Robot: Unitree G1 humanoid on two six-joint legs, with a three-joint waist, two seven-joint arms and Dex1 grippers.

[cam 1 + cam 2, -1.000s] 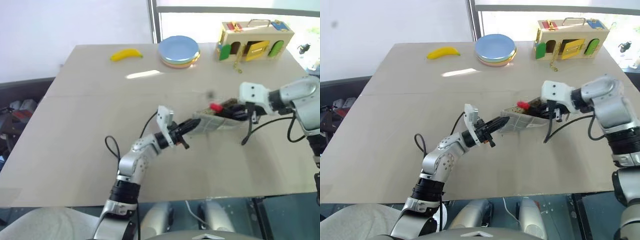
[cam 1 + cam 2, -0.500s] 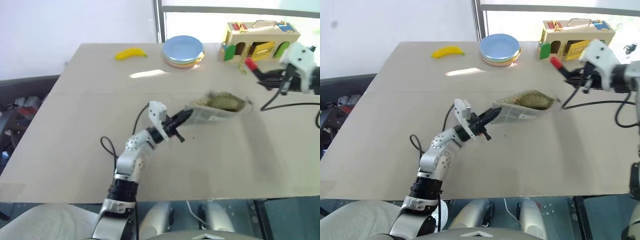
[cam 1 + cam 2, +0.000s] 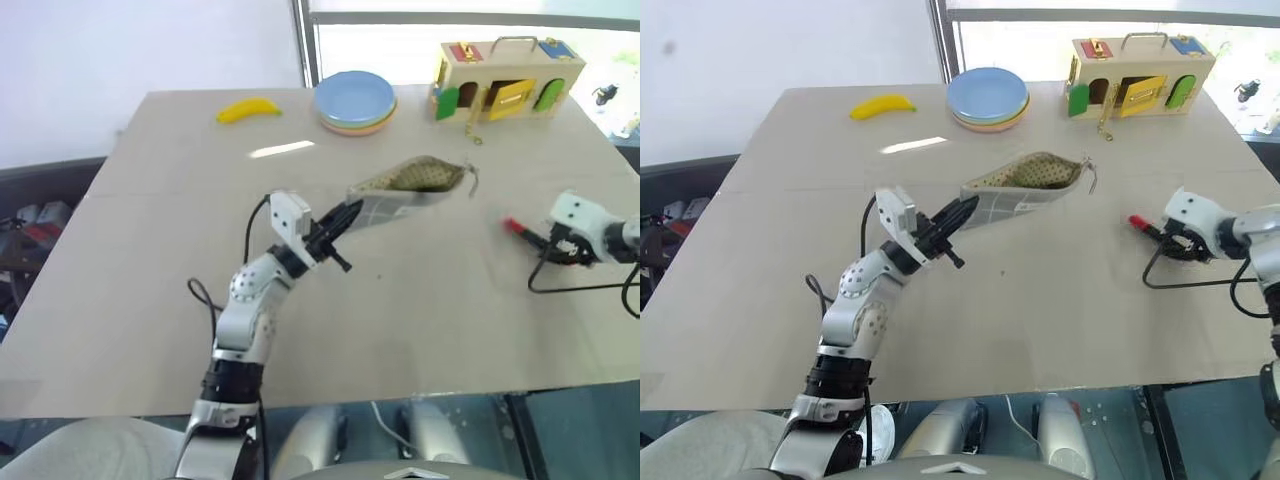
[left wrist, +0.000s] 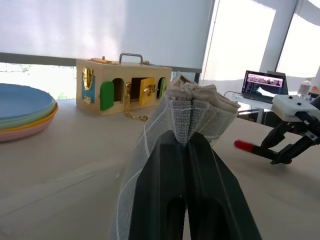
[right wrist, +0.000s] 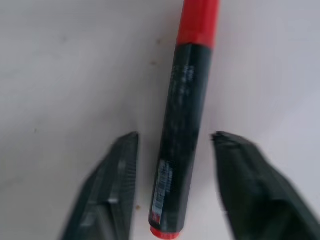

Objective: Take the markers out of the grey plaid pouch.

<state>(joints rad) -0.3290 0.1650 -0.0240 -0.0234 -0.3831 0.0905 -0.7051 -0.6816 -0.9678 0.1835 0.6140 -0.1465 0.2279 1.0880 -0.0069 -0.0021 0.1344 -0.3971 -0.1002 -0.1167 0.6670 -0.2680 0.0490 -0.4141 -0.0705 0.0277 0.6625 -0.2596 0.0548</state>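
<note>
The grey plaid pouch [image 3: 410, 182] hangs tilted above the table with its tan-lined mouth open toward the far right. My left gripper [image 3: 338, 220] is shut on its near corner; the left wrist view shows both fingers [image 4: 165, 165] pinching the folded fabric [image 4: 197, 107]. One of the markers [image 5: 187, 125], dark-bodied with a red cap, lies on the table at the right [image 3: 514, 227]. My right gripper [image 5: 175, 137] stands open over it, one finger on each side and neither touching. What the pouch still holds is hidden.
At the table's far edge are a yellow banana [image 3: 248, 108], a stack of pastel plates [image 3: 355, 100] and a wooden latch box [image 3: 508, 75] with coloured doors. Black cables trail from both wrists. The table's right edge runs close behind the right gripper.
My right gripper pulled the red-capped marker out of the pouch, carried it to the right and down to the table, then opened. The left gripper shifted slightly left and up with the pouch.
</note>
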